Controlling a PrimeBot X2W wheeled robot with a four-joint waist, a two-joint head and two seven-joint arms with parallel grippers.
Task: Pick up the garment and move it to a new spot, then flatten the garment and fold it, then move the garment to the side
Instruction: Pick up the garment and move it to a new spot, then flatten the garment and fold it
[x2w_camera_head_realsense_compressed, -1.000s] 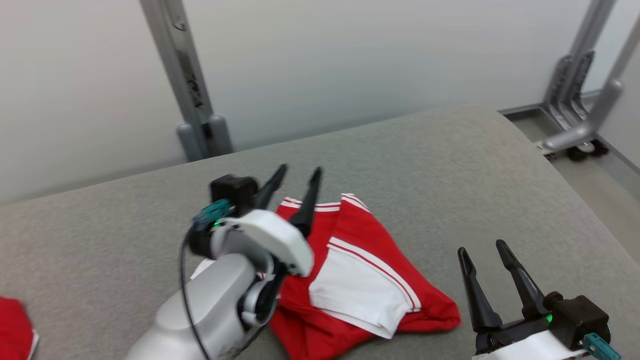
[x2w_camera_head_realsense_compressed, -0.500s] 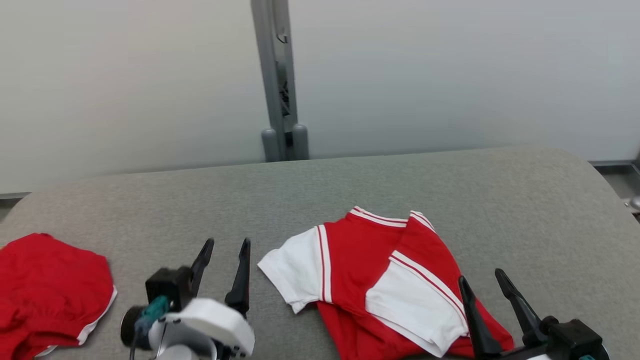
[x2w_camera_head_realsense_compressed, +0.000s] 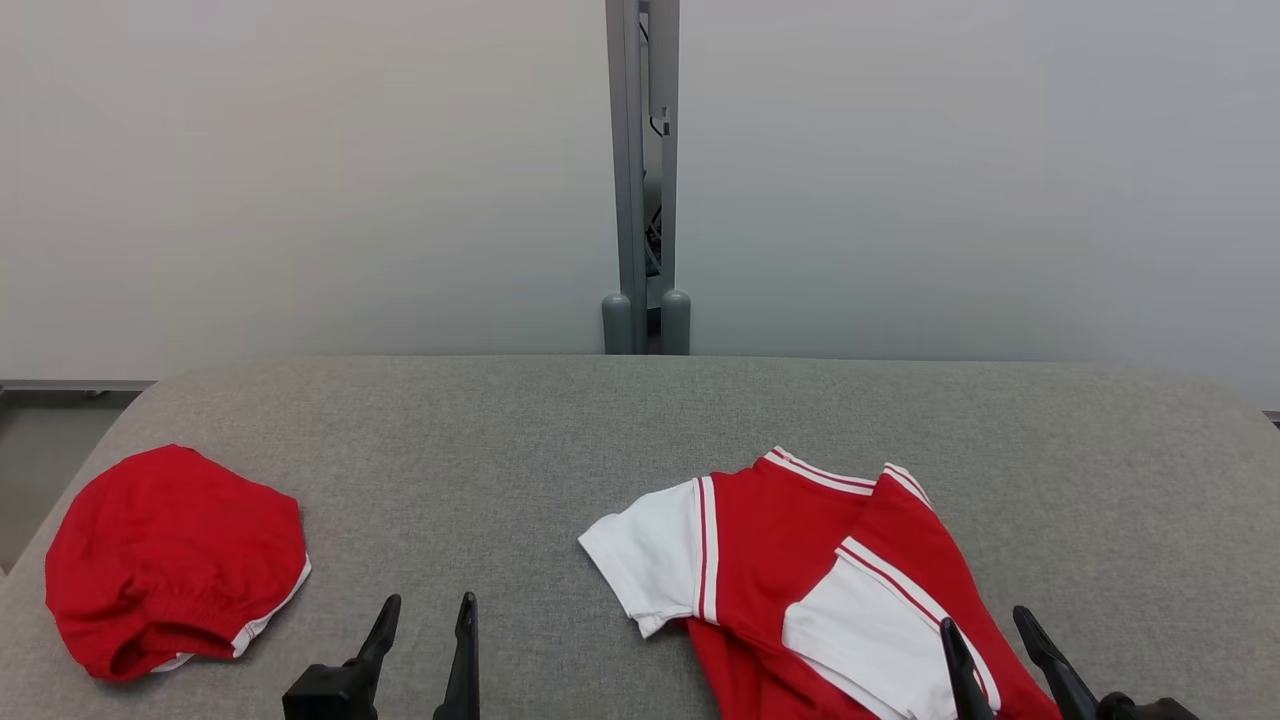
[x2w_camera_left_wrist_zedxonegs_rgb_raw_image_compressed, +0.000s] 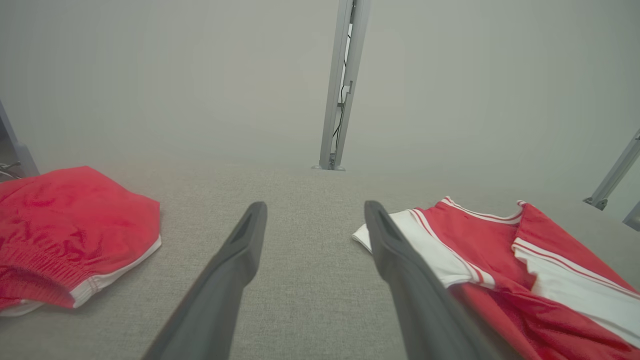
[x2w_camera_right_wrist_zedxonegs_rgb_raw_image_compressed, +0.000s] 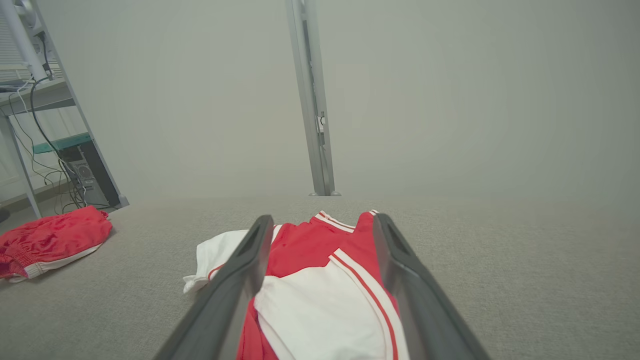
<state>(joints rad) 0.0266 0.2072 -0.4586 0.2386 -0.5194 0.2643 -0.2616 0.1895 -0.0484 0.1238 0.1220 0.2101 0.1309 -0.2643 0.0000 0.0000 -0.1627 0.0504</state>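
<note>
A red and white garment (x2w_camera_head_realsense_compressed: 790, 560), a shirt with striped trim, lies loosely folded on the grey padded table (x2w_camera_head_realsense_compressed: 560, 420) right of centre. My right gripper (x2w_camera_head_realsense_compressed: 984, 620) stands open just above its near right part, and in the right wrist view the shirt (x2w_camera_right_wrist_zedxonegs_rgb_raw_image_compressed: 310, 295) lies between and under the open fingers (x2w_camera_right_wrist_zedxonegs_rgb_raw_image_compressed: 240, 280). My left gripper (x2w_camera_head_realsense_compressed: 430, 600) is open over bare table to the shirt's left, holding nothing. In the left wrist view the shirt (x2w_camera_left_wrist_zedxonegs_rgb_raw_image_compressed: 495, 240) lies right of my left gripper (x2w_camera_left_wrist_zedxonegs_rgb_raw_image_compressed: 315, 207).
Red shorts (x2w_camera_head_realsense_compressed: 175, 560) with white trim lie bunched near the table's left edge, also at the left in the wrist views (x2w_camera_left_wrist_zedxonegs_rgb_raw_image_compressed: 75, 210) (x2w_camera_right_wrist_zedxonegs_rgb_raw_image_compressed: 55, 235). A grey metal post (x2w_camera_head_realsense_compressed: 643, 180) rises behind the table's far edge. A rack with cables (x2w_camera_right_wrist_zedxonegs_rgb_raw_image_compressed: 50, 125) stands beyond the left end.
The head camera has swung round to face the table squarely. My left gripper has drawn back from over the shirt to bare table on its left. Both grippers stay open.
</note>
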